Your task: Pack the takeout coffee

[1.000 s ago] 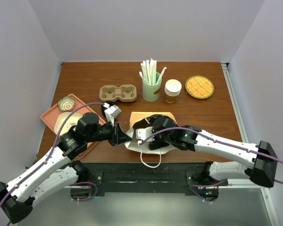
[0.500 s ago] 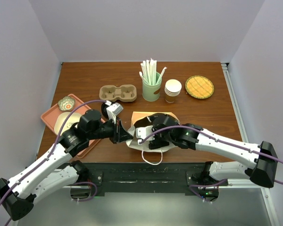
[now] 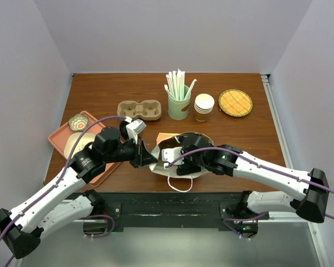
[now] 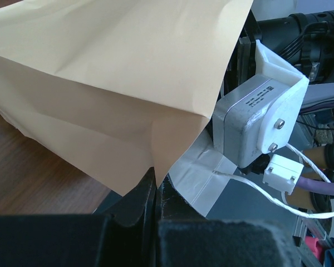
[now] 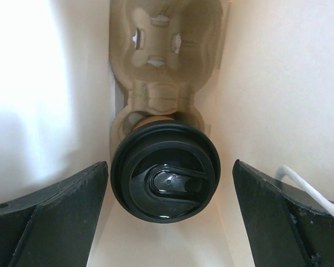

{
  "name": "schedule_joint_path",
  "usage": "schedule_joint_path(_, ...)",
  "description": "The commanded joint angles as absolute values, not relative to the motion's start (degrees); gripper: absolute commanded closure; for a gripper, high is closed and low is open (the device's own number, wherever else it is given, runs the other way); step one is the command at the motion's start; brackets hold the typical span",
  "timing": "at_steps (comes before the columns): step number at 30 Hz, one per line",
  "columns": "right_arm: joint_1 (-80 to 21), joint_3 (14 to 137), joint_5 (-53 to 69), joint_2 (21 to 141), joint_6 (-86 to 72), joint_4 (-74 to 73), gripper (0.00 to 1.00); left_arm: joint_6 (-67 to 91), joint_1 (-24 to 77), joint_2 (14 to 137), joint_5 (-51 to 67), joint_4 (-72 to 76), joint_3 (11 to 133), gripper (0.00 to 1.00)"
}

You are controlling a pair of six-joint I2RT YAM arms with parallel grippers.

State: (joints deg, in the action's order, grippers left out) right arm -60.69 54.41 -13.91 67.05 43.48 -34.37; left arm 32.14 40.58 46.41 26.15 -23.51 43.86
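right gripper (image 5: 170, 167) is inside the mouth of the paper bag (image 4: 111, 83), jaws spread wide and holding nothing, one black finger (image 5: 50, 211) at each side wall. the takeout coffee (image 5: 166, 179) sits just ahead, between the two fingers and clear of both, black lid facing the wrist camera, its base in the near pocket of a cardboard carrier (image 5: 164, 50) that runs deeper into the bag. over on the left, the left gripper (image 4: 156, 183) is clamped tight on the bag's top rim beside the mouth. from above, the bag's white cord handle (image 3: 178, 186) loops toward the near table edge. further back stand an orange tray (image 3: 60, 142), a second carrier (image 3: 140, 109), a green cup of straws (image 3: 178, 105), stacked white-topped cups (image 3: 204, 107) and a woven mat (image 3: 235, 103).
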Motion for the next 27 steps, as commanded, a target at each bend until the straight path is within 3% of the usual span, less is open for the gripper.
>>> schedule_joint_path(1,-60.47,58.01,-14.06,65.48,42.36,-35.77,0.03,32.96,40.78,46.76,26.45,-23.03,47.02,0.98)
schedule_joint_path(27,-60.21,61.96,-10.99,65.83,37.0,-40.43,0.04,34.46,40.69,49.13,27.16,-28.38,52.64,0.96)
